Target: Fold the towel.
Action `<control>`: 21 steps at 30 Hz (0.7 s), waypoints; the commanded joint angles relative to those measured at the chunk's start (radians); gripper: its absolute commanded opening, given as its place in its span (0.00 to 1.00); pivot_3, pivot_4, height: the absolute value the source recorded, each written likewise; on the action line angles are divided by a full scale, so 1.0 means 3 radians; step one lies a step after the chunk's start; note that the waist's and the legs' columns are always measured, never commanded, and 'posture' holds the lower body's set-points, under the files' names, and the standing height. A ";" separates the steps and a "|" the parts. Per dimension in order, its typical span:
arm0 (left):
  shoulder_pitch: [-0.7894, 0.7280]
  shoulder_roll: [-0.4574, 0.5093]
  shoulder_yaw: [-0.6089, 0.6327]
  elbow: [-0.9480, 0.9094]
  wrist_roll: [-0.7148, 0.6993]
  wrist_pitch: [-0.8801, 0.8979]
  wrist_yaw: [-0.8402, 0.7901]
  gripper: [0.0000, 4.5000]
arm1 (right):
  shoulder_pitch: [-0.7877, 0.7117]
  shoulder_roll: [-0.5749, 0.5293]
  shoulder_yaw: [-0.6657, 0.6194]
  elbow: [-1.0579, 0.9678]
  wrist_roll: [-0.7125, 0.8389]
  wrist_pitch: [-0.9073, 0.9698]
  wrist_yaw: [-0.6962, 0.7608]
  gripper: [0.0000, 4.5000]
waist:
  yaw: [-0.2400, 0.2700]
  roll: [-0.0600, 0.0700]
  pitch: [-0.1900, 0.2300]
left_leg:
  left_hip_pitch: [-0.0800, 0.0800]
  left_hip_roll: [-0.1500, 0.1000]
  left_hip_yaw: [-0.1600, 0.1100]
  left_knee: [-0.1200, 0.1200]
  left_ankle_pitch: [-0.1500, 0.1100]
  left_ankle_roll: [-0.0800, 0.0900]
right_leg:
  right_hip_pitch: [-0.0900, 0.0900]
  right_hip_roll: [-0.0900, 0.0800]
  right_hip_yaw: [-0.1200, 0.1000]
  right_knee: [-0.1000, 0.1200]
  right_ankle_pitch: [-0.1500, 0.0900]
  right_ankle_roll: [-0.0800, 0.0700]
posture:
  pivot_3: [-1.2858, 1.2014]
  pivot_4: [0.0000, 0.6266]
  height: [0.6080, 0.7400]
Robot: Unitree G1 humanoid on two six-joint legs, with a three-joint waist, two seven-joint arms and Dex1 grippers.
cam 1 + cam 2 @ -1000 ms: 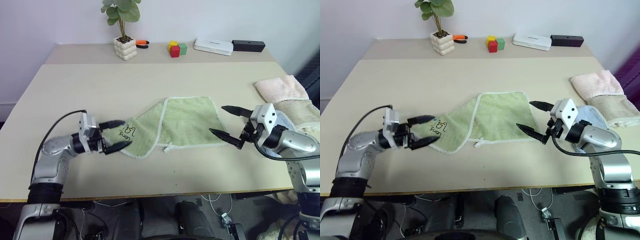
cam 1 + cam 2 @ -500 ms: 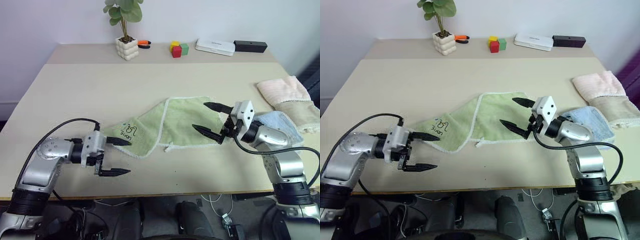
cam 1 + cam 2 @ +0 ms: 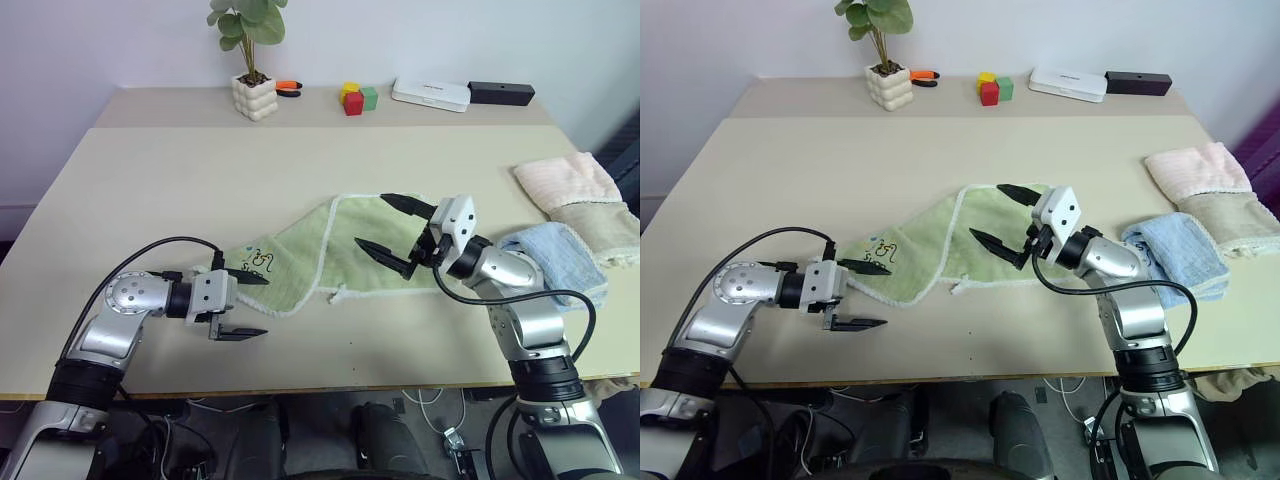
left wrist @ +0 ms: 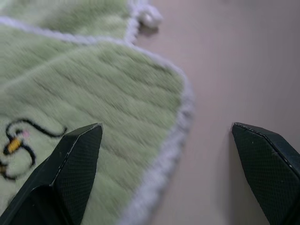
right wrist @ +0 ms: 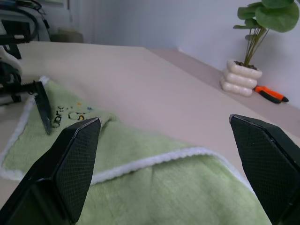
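Left gripper [image 3: 240, 305] agape at towel [image 3: 345, 245] corner | blue cloth [image 3: 555, 255] beside

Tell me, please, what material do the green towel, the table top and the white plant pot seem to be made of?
The green towel looks like soft terry cloth: fuzzy ribbed pile, whitish stitched edging. The table top seems a matte beige laminate or painted board: smooth, even, no visible grain. The white plant pot is probably glazed ceramic, being bumpy and slightly shiny, though plastic is possible.

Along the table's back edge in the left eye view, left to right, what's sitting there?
Potted plant → orange-handled tool → coloured blocks → white box → black box.
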 commanded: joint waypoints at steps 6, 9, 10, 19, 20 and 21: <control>-0.0139 -0.0204 -0.0307 0.0081 0.0061 0.0153 0.0001 0.81 | 0.0057 0.0147 0.0056 -0.0191 -0.0037 -0.0098 -0.0155 1.00 | -0.0002 0.0000 0.0000 | 0.0000 0.0000 0.0000 0.0000 0.0000 0.0000 | 0.0000 0.0001 0.0000 0.0000 0.0000 0.0001 | 0.52 0.24 0.96; -0.0171 -0.0211 -0.0342 0.0160 0.0043 0.0084 -0.0043 0.49 | 0.0118 0.0160 0.0055 -0.0253 -0.0037 -0.0089 -0.0217 1.00 | -0.0001 0.0000 0.0000 | 0.0001 0.0000 -0.0001 0.0001 0.0000 0.0000 | 0.0001 0.0001 0.0000 0.0001 0.0000 0.0001 | 0.52 0.24 0.96; -0.0185 -0.0203 -0.0343 0.0190 0.0036 0.0085 -0.0048 0.37 | 0.0135 0.0156 0.0052 -0.0271 -0.0039 -0.0084 -0.0232 1.00 | -0.0002 0.0000 0.0000 | 0.0001 0.0000 -0.0001 0.0002 0.0000 0.0000 | 0.0002 0.0001 0.0000 0.0001 0.0000 0.0001 | 0.52 0.24 0.96; -0.0161 -0.0141 -0.0218 0.0245 -0.0250 0.0162 -0.0221 0.01 | 0.0085 0.0101 -0.0025 -0.0152 -0.0106 -0.0125 -0.0373 1.00 | -0.0012 0.0000 -0.0001 | 0.0002 0.0001 -0.0002 0.0000 0.0000 0.0000 | 0.0001 0.0002 0.0000 0.0002 0.0000 0.0000 | 0.52 0.24 0.96; -0.0148 -0.0127 -0.0148 0.0201 -0.0360 0.0219 -0.0240 0.01 | 0.0028 0.0099 -0.0037 -0.0061 -0.0174 -0.0148 -0.0436 1.00 | -0.0021 0.0000 -0.0001 | 0.0002 0.0001 -0.0002 0.0000 0.0000 0.0000 | 0.0001 0.0002 0.0000 0.0001 0.0000 0.0000 | 0.52 0.24 0.96; -0.0128 -0.0099 -0.0065 0.0151 -0.0487 0.0303 -0.0266 0.01 | -0.0038 0.0101 -0.0043 0.0048 -0.0252 -0.0188 -0.0503 1.00 | -0.0022 0.0000 -0.0001 | 0.0002 0.0001 -0.0001 0.0000 0.0000 0.0000 | 0.0000 0.0002 0.0000 0.0001 0.0000 0.0000 | 0.52 0.24 0.96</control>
